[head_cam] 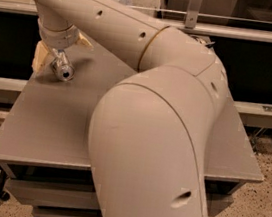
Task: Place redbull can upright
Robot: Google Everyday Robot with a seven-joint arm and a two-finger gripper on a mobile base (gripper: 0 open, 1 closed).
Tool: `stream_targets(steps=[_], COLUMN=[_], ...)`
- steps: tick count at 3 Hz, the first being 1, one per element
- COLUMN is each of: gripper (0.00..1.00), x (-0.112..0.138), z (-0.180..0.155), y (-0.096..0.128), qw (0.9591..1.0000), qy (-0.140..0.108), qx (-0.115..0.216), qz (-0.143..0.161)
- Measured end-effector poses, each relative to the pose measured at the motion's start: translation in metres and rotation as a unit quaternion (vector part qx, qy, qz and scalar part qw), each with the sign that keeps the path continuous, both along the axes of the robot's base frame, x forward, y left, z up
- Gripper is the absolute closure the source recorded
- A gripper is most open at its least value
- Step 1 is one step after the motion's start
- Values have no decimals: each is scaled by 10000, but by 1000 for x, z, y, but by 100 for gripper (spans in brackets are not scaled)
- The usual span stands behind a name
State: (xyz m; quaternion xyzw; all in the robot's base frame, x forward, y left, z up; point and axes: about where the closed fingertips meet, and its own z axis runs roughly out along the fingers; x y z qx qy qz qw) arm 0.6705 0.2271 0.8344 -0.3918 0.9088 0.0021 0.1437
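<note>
Gripper [57,58] at far-left of table [47,128]; fingers [40,57] open, redbull can [63,70], tilted, btwn them.

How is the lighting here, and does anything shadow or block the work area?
Camera view: warm, dim light; the arm's elbow blocks much of the table; the end effector, at the far-left corner, is open around the redbull can, whose silver top catches light, with a soft shadow to its right.
</note>
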Motion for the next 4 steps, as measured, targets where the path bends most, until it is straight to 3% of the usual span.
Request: stream_targets(steps=[2,3,4], gripper=[1,16,40], x=[1,2,4], z=[-7,-5,7], y=[-12,-19,-23], qw=[9996,9995,9997], qy=[86,69,16], qx=[-251,-279,-174], qz=[-90,-135,-190])
